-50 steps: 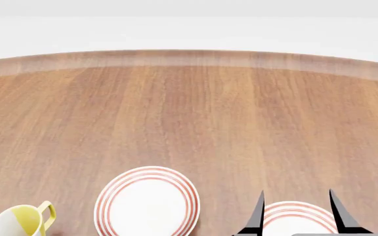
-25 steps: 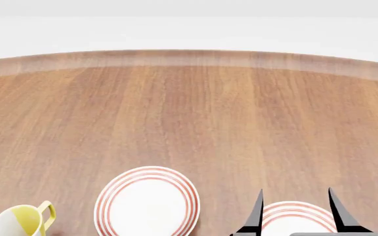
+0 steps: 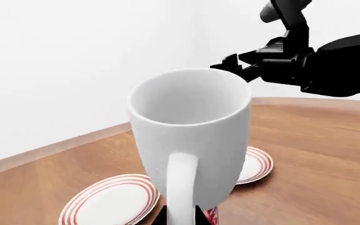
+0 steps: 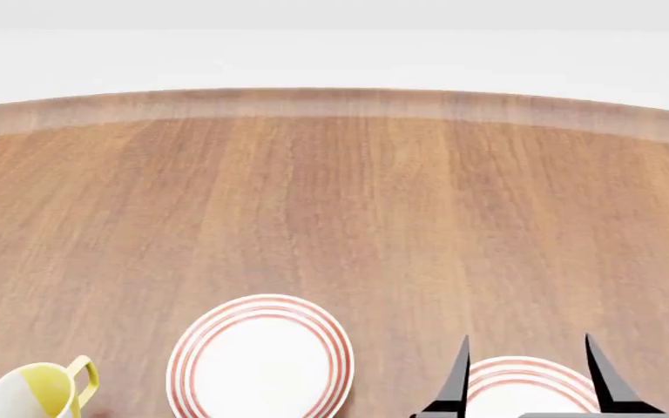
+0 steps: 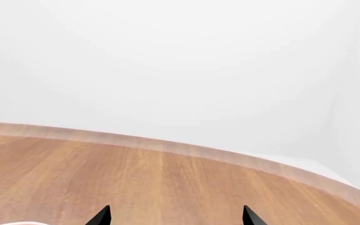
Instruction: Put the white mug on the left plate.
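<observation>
The white mug [image 3: 189,126] fills the left wrist view, upright, with its loop handle toward the camera. My left gripper [image 3: 180,214] is shut on that handle, one black finger tight on each side. The left plate [image 4: 260,357], white with red rings, lies on the table; in the left wrist view it [image 3: 108,202] shows just beside and behind the mug. I cannot tell whether the mug rests on the table. The mug and left gripper are out of the head view. My right gripper [image 4: 526,355] is open and empty above the other plate [image 4: 529,383].
A small white mug with a yellow inside and handle [image 4: 38,392] stands at the table's near left. A bit of a red patterned mug [image 3: 213,215] shows behind the white mug. The right arm [image 3: 330,61] hovers over the right plate [image 3: 256,165]. The wooden table [image 4: 334,200] stretches far ahead.
The right gripper has wavered by a few pixels over its plate. The plates and the yellow mug have not moved.
</observation>
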Robot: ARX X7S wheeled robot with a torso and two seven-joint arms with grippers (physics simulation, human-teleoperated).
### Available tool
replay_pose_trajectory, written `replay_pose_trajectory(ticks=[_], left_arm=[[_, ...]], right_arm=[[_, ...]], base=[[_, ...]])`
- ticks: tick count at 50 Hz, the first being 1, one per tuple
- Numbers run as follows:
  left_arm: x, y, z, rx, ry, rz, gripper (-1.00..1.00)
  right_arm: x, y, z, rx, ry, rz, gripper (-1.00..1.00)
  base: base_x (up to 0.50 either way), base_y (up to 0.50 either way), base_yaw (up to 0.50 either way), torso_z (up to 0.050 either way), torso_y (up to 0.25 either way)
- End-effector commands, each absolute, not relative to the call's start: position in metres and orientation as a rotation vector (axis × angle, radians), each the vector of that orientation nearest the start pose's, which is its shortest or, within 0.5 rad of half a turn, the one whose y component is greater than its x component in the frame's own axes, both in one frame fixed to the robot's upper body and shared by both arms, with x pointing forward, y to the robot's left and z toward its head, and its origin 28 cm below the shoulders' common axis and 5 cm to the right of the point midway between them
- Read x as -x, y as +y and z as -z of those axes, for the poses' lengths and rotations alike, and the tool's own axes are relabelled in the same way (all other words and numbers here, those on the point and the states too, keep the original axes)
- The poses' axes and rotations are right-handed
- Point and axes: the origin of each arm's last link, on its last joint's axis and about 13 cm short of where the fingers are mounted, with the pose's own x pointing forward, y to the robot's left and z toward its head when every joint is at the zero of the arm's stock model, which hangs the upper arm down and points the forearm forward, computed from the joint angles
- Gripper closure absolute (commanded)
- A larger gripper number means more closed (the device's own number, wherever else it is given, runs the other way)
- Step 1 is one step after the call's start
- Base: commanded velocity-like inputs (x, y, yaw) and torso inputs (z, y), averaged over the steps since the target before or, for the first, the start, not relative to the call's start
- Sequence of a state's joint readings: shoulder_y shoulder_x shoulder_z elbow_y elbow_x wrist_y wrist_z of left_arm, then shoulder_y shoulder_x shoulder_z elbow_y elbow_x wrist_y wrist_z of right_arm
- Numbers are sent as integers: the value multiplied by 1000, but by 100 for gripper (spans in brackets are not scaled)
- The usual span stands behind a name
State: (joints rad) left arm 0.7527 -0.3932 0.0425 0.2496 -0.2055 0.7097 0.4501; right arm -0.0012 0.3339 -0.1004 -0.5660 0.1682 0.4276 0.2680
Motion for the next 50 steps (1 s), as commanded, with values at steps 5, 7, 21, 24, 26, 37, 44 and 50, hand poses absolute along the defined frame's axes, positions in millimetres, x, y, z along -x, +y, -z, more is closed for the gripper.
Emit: replay_pose_trajectory(ticks=[5, 7, 21, 24, 26, 37, 44, 50], left_arm=[[-63, 279, -45, 1, -244, 456, 100], [-69, 281, -47, 23, -247, 426, 100], [-103, 277, -57, 129, -267, 308, 100], [-110, 275, -60, 138, -281, 298, 100], [-113, 275, -60, 150, -277, 285, 100], [-141, 257, -57, 127, -232, 247, 100], [-155, 247, -57, 141, -221, 256, 100], [-161, 242, -57, 126, -209, 273, 100]], right_arm=[[-199, -127, -103, 159, -120, 64, -100], [-198, -126, -105, 157, -123, 59, -100], [-197, -127, -104, 155, -125, 62, -100], [-197, -128, -103, 152, -124, 64, -100], [-197, -128, -103, 150, -126, 64, -100], [-198, -127, -102, 142, -135, 66, -100], [-197, -127, -104, 133, -159, 70, -100], [-195, -128, -104, 136, -159, 68, -100]], base=[[0, 0, 0, 0, 0], [0, 0, 0, 0, 0], [0, 0, 0, 0, 0], [0, 0, 0, 0, 0], [0, 0, 0, 0, 0], [0, 0, 0, 0, 1], [0, 0, 0, 0, 0], [0, 0, 0, 0, 0]])
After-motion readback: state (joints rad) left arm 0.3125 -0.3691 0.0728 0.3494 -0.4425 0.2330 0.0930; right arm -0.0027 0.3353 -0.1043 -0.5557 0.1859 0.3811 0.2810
